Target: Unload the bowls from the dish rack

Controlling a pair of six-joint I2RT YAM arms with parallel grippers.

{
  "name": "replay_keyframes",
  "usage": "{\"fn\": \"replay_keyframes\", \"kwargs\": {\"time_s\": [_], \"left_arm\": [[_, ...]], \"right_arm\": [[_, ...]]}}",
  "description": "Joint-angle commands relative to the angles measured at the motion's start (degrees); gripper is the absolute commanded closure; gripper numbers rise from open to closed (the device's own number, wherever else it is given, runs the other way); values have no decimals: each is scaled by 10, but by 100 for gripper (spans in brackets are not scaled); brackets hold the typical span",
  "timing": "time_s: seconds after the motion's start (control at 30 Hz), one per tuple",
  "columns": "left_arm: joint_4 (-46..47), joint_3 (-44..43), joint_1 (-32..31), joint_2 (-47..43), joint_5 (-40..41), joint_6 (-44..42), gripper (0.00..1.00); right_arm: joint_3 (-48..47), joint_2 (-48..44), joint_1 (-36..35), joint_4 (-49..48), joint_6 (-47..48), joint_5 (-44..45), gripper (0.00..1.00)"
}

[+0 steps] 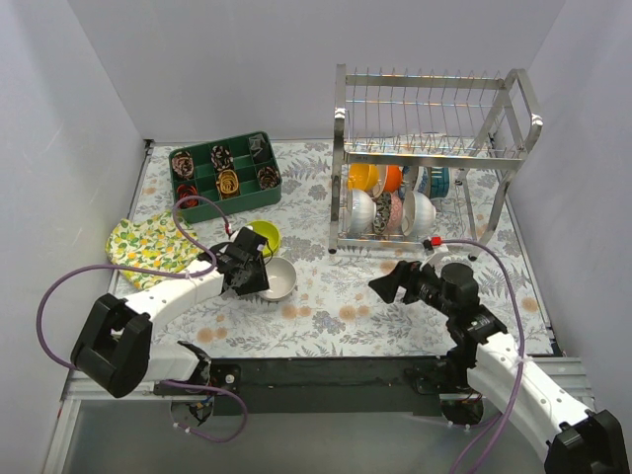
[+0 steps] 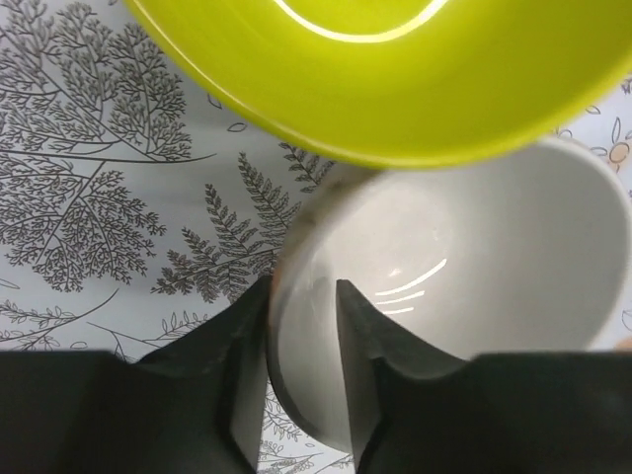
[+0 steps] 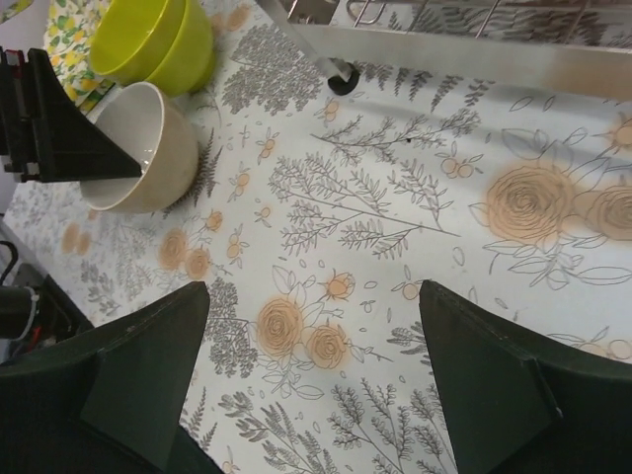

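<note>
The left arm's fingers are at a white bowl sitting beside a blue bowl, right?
Not blue: its neighbour is a lime-green bowl, as the left wrist view shows. The left gripper is at the white bowl's rim.

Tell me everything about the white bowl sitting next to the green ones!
The white bowl is small, round and shiny, white inside and creamy outside, and it looks like ceramic. It stands upright and empty on the flowery tablecloth, off the rack, right beside the stacked lime-green bowls and maybe touching them. The left gripper straddles its rim, one finger inside and one outside. They are not pinching it.
</note>
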State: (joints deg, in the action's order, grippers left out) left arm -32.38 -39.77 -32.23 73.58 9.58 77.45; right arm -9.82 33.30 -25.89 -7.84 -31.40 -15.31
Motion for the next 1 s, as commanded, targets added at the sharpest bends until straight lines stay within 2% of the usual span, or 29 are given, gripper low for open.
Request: {"fn": "replay_keyframes", "kwargs": {"time_s": [0.0,0.03,0.1,0.13,0.27,0.4,0.67,0.87,0.97], "left_arm": [[0,-2,3,-26,-28,-11,64],[-2,-3,3,-36,-30,-12,55],[-12,-5,3,-45,-35,-12,48],[-16,-5,4,-56,-35,-13,40],[-24,-6,3,-99,-44,-6,18],[-40,-27,4,-142,-44,-5,3],[-57,-61,4,-244,-12,-15,2],[6,-12,5,-367,55,-50,2],[54,32,4,-435,65,-77,2]], "right_arm": [[-55,3,1,46,57,63,4],[-61,5,1,50,70,77,4],[-75,12,1,59,79,91,4],[-78,14,1,60,86,104,4],[-99,30,1,66,107,141,4],[-121,42,2,72,128,192,3],[-186,100,5,77,175,280,1],[-229,166,46,73,185,297,1],[-241,192,77,48,187,277,1]]}}
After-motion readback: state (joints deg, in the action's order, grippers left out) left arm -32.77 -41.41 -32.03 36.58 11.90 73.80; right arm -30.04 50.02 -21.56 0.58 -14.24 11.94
